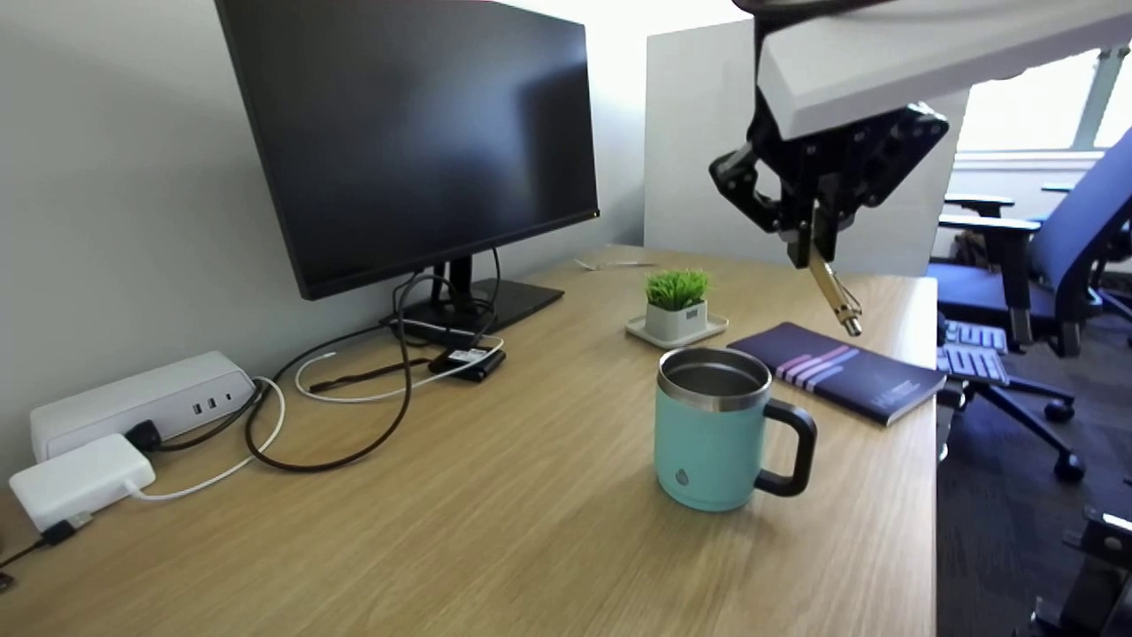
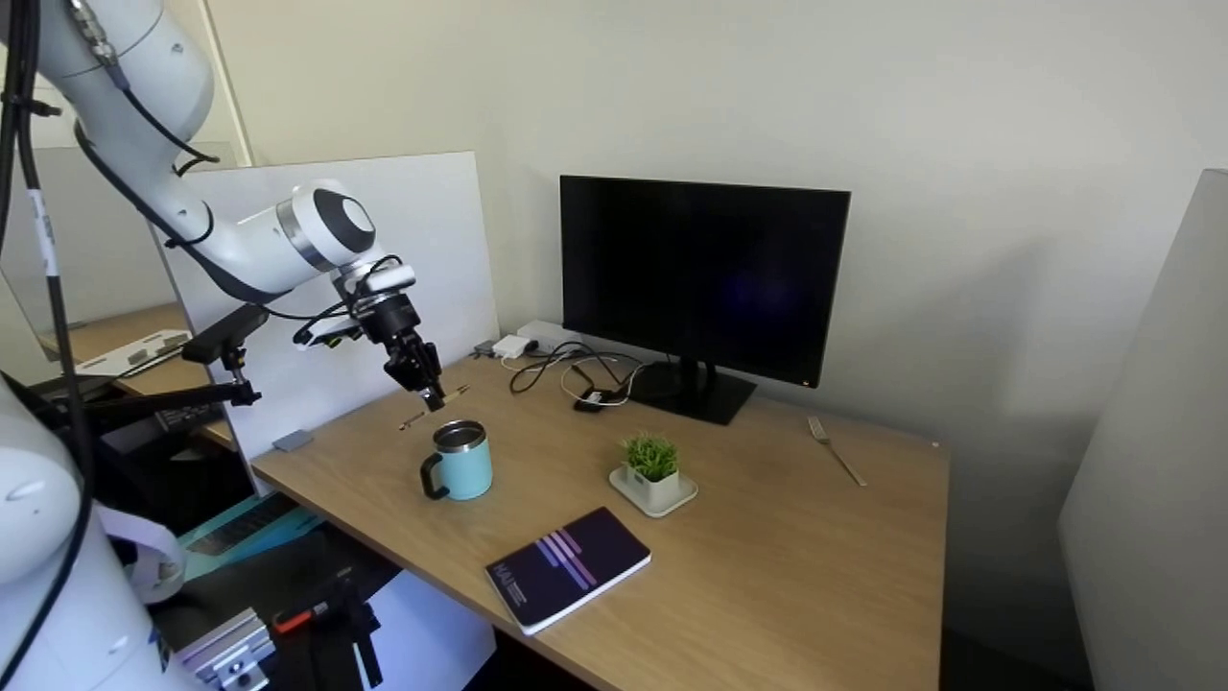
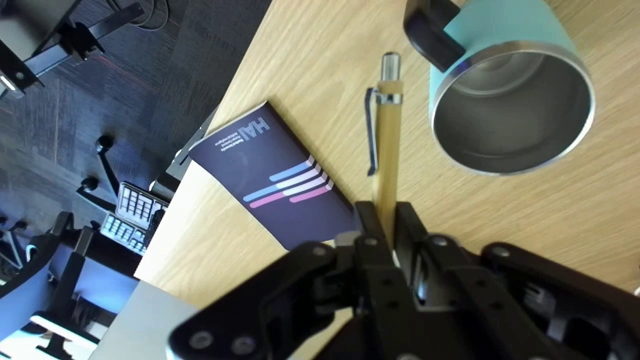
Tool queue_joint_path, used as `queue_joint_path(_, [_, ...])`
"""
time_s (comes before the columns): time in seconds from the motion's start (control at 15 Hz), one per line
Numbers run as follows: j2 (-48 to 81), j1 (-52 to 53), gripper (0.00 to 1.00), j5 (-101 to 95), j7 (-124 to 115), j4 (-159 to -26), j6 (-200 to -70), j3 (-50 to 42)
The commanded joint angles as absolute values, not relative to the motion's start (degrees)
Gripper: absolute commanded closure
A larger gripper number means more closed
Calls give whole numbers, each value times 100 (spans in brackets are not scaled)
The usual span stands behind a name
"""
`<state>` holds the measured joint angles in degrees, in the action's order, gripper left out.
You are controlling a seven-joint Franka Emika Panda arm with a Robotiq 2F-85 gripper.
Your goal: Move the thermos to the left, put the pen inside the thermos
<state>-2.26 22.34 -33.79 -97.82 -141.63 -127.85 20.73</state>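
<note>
Tan pen (image 2: 457, 393) shows both ends only in an exterior view.

A gap, seemingly passable, separates the thermos (image 1: 710, 449) from the cables (image 1: 408, 376).

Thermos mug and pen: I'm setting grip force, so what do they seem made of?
Thermos mug: probably steel under a satin teal coating; bare rim and interior show metallic sheen. Pen: perhaps smooth bamboo or wood, given the tan colour; band and end shine like metal.
</note>
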Motion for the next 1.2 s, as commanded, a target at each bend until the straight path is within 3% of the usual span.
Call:
queue_joint_path(0.0, [-59, 2243, 97, -3711, -10175, -13936, -12495, 2264])
queue_joint_path(1.13, [1572, 2494, 97, -5152, -10891, -12817, -12648, 1901])
